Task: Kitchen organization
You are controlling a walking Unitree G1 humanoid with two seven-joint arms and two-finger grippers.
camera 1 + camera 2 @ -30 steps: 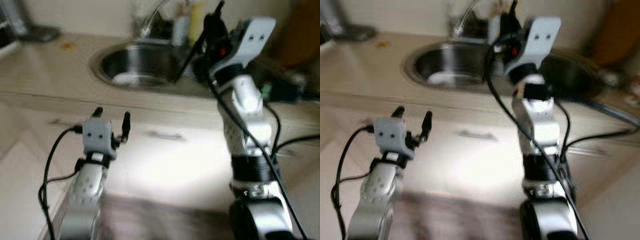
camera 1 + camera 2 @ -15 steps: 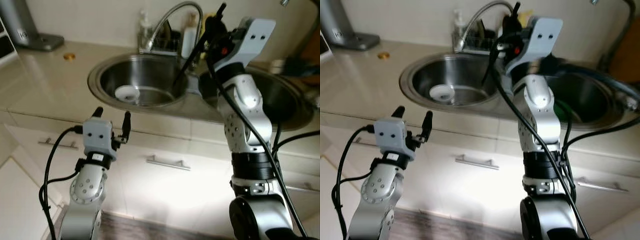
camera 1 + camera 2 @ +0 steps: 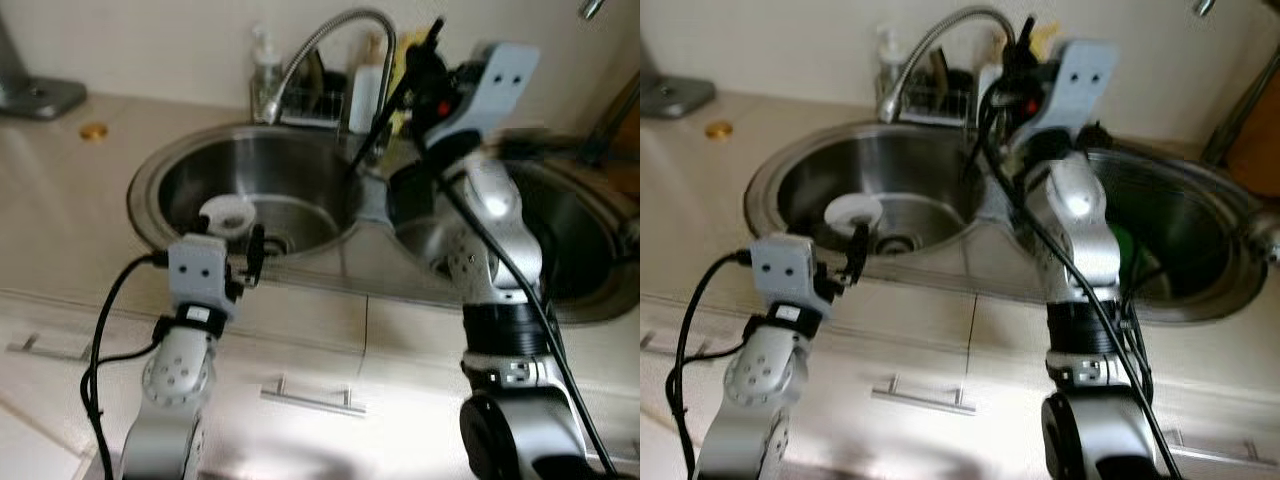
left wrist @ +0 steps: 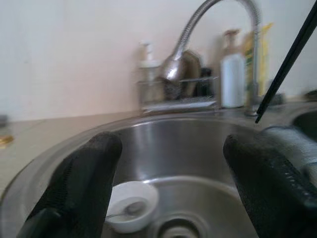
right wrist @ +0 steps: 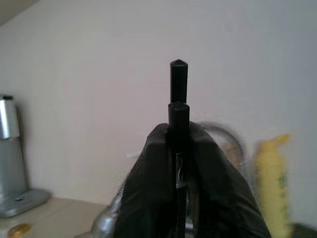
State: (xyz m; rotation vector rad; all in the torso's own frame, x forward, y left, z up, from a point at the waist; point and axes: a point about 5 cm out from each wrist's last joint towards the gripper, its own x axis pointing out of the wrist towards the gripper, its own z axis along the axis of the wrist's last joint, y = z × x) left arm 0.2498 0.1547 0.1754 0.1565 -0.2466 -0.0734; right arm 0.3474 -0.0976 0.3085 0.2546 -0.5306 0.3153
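Right wrist view shows the right gripper [image 5: 179,163] with its two fingers pressed together on a pair of black chopsticks [image 5: 179,94], whose blunt ends stick up past the fingertips against a pale wall. In the head views this gripper [image 3: 425,65] is raised high over the divider between the two sink bowls, and the chopsticks [image 3: 385,110] slant down from it, their tips ending above the inner edge of the left sink bowl [image 3: 180,165], beside the base of the curved faucet [image 3: 330,35].

The left gripper [image 3: 240,262] sits lower, at the near rim of that same bowl, its fingers [image 4: 84,183] spread apart with nothing between them. Just beyond it, on the bowl's floor near the drain, lies a small white dish [image 4: 130,206] with a spoon [image 4: 124,210] resting in it.

Behind the faucet stand a wire rack [image 4: 176,91], a clear pump bottle [image 4: 147,69], a white bottle [image 4: 233,79] and a yellow bottle [image 5: 271,183]. The right sink bowl [image 3: 1210,215] holds something green [image 3: 1125,245], too unclear to name. A small gold-coloured round object [image 3: 94,131] lies on the countertop [image 3: 60,200] well to the left of the sink, and cabinet fronts with a bar handle [image 3: 312,398] run below.
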